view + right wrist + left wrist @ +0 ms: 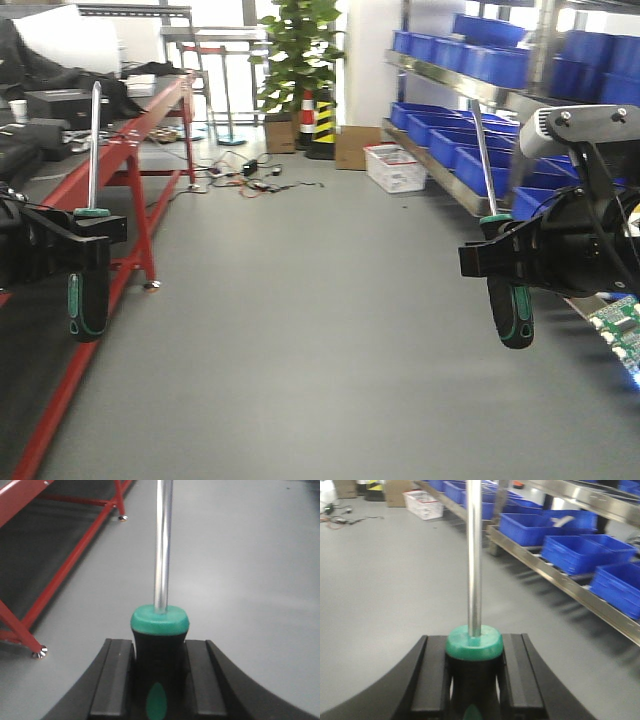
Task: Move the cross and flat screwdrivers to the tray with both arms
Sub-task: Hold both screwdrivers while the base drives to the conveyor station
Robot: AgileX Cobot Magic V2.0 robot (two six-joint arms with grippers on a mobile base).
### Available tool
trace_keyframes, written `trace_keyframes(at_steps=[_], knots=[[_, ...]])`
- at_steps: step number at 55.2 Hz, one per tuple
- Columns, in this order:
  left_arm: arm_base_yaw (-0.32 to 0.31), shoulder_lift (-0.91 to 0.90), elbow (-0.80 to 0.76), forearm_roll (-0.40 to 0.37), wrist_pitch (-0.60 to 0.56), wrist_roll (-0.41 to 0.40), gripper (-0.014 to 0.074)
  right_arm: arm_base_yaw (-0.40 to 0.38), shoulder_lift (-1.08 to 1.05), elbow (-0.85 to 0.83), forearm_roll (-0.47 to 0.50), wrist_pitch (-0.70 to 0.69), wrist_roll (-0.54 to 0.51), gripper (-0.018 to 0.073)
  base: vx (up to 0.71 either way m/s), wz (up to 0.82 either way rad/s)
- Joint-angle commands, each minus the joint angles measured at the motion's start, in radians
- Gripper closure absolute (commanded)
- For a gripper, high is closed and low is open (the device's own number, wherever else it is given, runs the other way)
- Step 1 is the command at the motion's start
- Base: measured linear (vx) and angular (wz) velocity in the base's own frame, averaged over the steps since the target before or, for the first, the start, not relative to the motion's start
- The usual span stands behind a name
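Note:
My left gripper (85,243) is shut on a screwdriver (88,300) with a black and green handle and holds it upright, steel shaft (95,140) pointing up. In the left wrist view the green collar (473,642) sits between the black fingers (435,680). My right gripper (505,258) is shut on a second black and green screwdriver (510,310), also upright, shaft (483,160) up. In the right wrist view its handle (159,680) is clamped between the fingers (200,680). I cannot tell which tip is cross or flat. The tray is out of view.
A red-framed workbench (140,120) runs along the left with dark bags on it. Steel shelving with blue bins (470,130) lines the right. A white crate (395,167), cardboard boxes, a potted plant (300,50) and cables lie at the far end of the grey floor (300,330).

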Motion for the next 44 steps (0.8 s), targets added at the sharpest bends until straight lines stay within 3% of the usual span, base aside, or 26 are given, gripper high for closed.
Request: trace_keyframes(at_steps=[1,44], knots=[[-0.005,-0.030,-0.035,-0.035,-0.071,0.000,0.0594,-0.003,-0.031,-0.036,0.000,-0.090,-0.005,0.0567,0.60,0.41],[-0.005,-0.030,-0.035,-0.035,-0.073,0.000,0.0594,-0.003,-0.031,-0.036,0.000,-0.090,-0.005,0.0567,0.60,0.19]])
